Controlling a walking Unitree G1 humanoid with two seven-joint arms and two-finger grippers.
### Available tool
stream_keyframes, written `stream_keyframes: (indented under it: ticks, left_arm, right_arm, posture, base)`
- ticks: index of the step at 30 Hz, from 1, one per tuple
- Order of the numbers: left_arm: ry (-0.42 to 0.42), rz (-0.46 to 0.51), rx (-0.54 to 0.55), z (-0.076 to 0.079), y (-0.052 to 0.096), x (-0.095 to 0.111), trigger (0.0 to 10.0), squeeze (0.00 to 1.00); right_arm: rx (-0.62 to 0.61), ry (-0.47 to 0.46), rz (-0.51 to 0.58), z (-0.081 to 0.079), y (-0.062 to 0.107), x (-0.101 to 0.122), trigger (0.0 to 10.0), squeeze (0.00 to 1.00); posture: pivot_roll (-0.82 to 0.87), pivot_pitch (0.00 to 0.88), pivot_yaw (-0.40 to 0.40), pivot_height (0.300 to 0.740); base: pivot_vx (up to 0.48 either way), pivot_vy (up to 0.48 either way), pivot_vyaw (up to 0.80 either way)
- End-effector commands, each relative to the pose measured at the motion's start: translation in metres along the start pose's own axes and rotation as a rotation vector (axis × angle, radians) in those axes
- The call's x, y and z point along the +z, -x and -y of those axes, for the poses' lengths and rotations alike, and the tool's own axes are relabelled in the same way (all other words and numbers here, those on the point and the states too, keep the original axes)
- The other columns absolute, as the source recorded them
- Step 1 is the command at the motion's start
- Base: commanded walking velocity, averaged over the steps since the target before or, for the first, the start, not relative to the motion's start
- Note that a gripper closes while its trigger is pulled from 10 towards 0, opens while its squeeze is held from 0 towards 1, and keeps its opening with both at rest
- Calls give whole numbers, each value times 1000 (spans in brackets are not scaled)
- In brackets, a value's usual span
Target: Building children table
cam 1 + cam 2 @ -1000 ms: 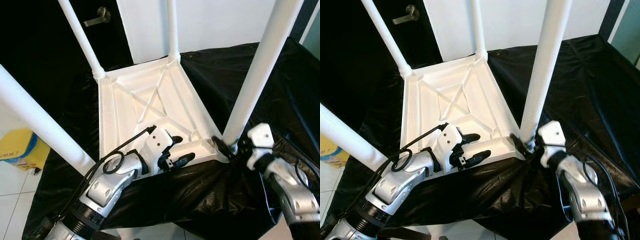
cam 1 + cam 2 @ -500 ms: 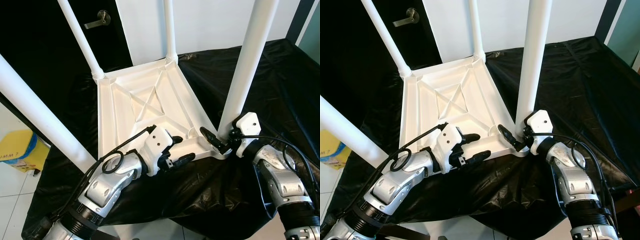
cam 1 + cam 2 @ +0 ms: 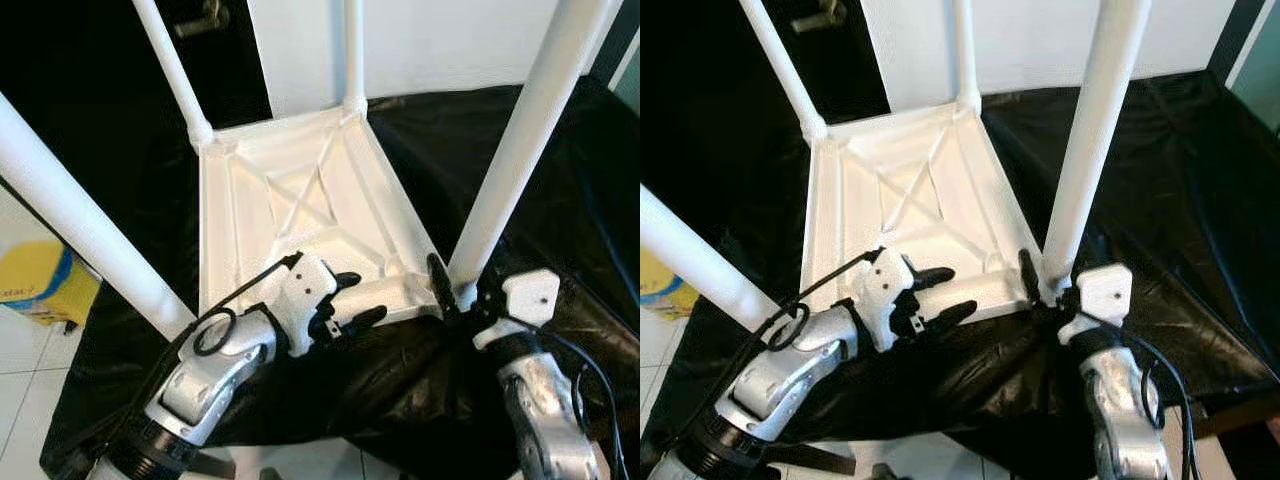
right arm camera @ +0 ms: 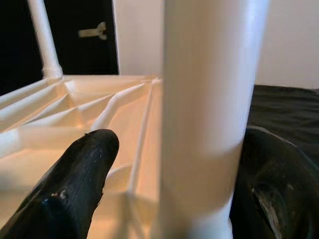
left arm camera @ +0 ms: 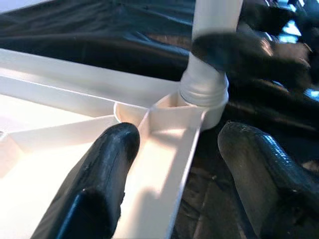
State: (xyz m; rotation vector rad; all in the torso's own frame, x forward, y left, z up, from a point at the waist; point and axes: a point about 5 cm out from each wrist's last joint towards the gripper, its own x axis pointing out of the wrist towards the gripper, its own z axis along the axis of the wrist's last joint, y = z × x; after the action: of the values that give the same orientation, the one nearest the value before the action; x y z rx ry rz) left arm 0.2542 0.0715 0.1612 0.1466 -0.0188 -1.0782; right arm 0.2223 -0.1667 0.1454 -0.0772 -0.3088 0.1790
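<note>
**Right wrist view: fingers now straddle the near-right leg**

Right wrist view puts the leg [image 4: 209, 114] squarely between the two black fingers [image 4: 75, 184], one on each side of its base. You cannot tell from it whether the pads press the leg or stand just off it. In the head views the right gripper [image 3: 458, 300] sits at the base of that leg, where it meets the corner of the tabletop [image 3: 300, 210]. Half a second ago the same gripper lay lower against that corner with its fingers pointing in over the rim; now it is raised and turned, so the fingers bracket the leg itself. You may read this as a move to seat or twist the leg into its socket, which looks like a late step, since all four legs already stand up from the tabletop.

The left gripper [image 3: 345, 305] is at the near rim of the tabletop, left of that leg. Its fingers [image 5: 99, 184] are spread, one inside the rim and one outside, straddling the edge without visibly clamping it. Its place has hardly changed over the last second.

The tabletop lies upside down on a black sheet [image 3: 560, 180] that covers the work surface. Beyond the tabletop are a white wall and a dark door with a lever handle [image 3: 205, 18]. Left of the tabletop, on the pale tiled floor, lies a yellow and blue object [image 3: 35, 285].
</note>
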Motion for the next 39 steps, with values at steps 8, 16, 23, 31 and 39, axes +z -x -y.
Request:
stream_keyframes:
  ticks: [8, 16, 23, 31, 39]
  left_arm:
    - [26, 46, 73, -12, 22, 13, 10000, 0]
    - [-6, 122, 199, -26, 26, 27, 10000, 0]
    - [-3, 121, 204, -23, 26, 27, 10000, 0]
    - [-16, 79, 189, -21, 28, 19, 10000, 0]
    - [-12, 91, 132, -19, 16, 21, 10000, 0]
  right_arm:
    - [58, 27, -131, -9, 40, -9, 10000, 0]
    - [307, -40, -237, -28, 47, -18, 10000, 0]
    - [395, -39, -233, -31, 40, -17, 10000, 0]
    - [335, -41, -282, -8, 44, -18, 10000, 0]
    - [449, -43, -295, -5, 46, -8, 10000, 0]
  posture:
    - [-134, 127, 52, 740]
    - [-117, 122, 27, 740]
    - [-100, 108, 3, 740]
    - [-129, 98, 4, 740]
    - [-170, 96, 29, 740]
  base:
    - [0, 0, 0]
    - [0, 0, 0]
    - [0, 0, 0]
    - [0, 0, 0]
    - [0, 0, 0]
